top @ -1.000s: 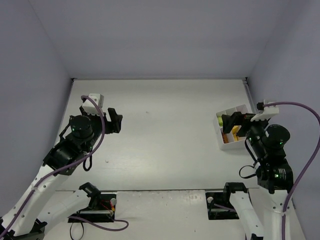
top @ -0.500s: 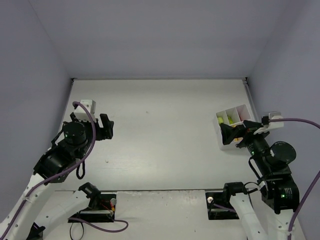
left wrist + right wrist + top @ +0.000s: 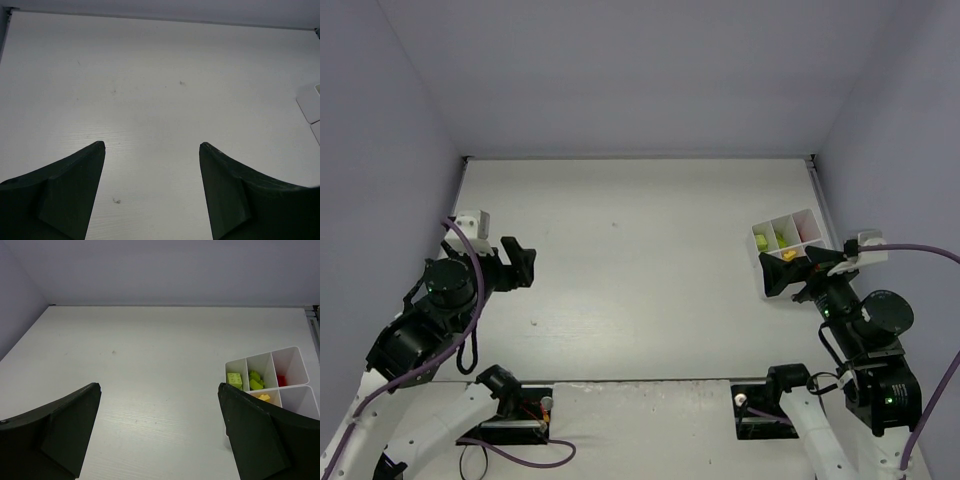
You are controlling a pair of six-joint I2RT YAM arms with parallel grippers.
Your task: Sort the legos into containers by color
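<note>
- Over at 9 o'clock on the pale white tabletop, the left gripper sat with its two dark fingers spread wide. Its own camera showed only bare table surface between them, and it gripped nothing.
- Across at roughly 3 o'clock, the right gripper was splayed even wider and was also empty.
- From overhead, that right gripper covered the 7 o'clock corner of the small white thin-walled plastic divided tray, which lay close to the table's right edge.
- Now the bricks, as the right wrist camera saw them. One small studded lime green brick was in the far row's 9 o'clock compartment.
- Next door, in the middle compartment of that row, was a little heap of more lime green pieces.
- At the 3 o'clock end of the same row, a red brick peeked over the divider wall.
- In the nearer row, a yellow-orange brick showed just past the right-hand finger, which hid part of that compartment.
- How many bricks each heap held, I could not tell.
</note>
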